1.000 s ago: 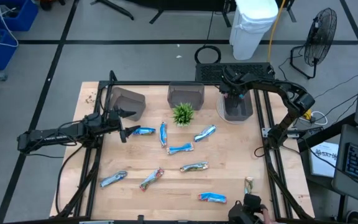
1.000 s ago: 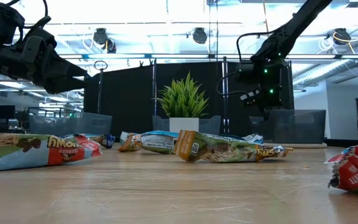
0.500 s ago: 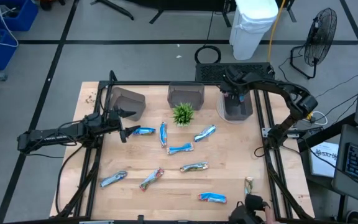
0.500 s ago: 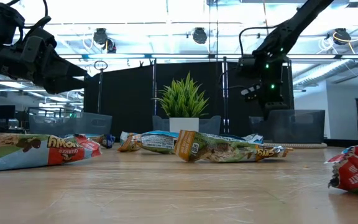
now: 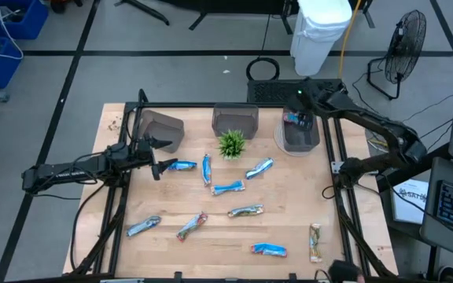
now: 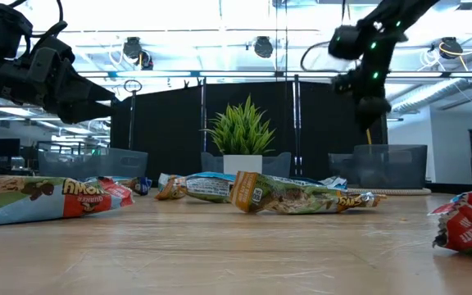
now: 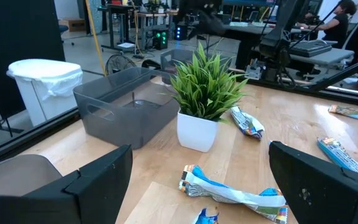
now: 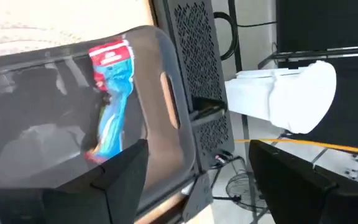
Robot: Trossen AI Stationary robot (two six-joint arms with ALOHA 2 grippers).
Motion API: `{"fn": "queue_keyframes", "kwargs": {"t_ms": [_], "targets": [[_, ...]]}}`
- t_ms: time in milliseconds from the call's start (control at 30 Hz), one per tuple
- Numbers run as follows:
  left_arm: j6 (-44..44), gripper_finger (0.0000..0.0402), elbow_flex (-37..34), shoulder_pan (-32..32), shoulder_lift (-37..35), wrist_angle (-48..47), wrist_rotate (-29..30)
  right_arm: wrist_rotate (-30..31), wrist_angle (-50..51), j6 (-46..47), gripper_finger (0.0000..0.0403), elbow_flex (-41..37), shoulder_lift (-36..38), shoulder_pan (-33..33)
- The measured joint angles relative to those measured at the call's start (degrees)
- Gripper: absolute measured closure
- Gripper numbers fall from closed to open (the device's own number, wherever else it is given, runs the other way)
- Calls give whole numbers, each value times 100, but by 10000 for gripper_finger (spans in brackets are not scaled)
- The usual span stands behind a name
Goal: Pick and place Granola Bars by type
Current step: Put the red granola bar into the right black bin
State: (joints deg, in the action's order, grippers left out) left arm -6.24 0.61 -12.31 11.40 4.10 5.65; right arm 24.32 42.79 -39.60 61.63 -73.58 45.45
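One blue-and-white wrapped granola bar with red ends [image 8: 109,102] lies inside the translucent grey plastic bin [image 5: 300,135] directly below your right gripper [image 5: 303,108], whose fingers stand apart and empty above the bin's far rim. That looks like a drop just made, with this bin serving as the home for the blue type. Your left gripper [image 5: 156,155] hovers with fingers spread wide, holding nothing, and a blue shiny bar [image 5: 182,165] lies on the wooden table [image 5: 289,228] just ahead of its tips, likely its next pick. Beyond it stand the small green spiky plant in a white pot [image 7: 205,93] and a second grey bin [image 7: 131,107], while other bars lie scattered on the table, unsorted.
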Motion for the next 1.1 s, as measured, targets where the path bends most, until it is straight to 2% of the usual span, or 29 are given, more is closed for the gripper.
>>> {"fn": "queue_keyframes", "kwargs": {"t_ms": [400,733,933,1100], "targets": [[0,27,1,1,0,0,0,3,2503,1905,131,734,977,-685],[0,27,0,1,0,0,0,-92,3900,3690,130,1226,1193,-1773],[0,27,0,1,0,0,0,-1000,4371,4916,130,1232,1129,-2543],[0,27,-1,0,0,0,0,-1531,4056,5567,135,1232,1096,-3378]]}}
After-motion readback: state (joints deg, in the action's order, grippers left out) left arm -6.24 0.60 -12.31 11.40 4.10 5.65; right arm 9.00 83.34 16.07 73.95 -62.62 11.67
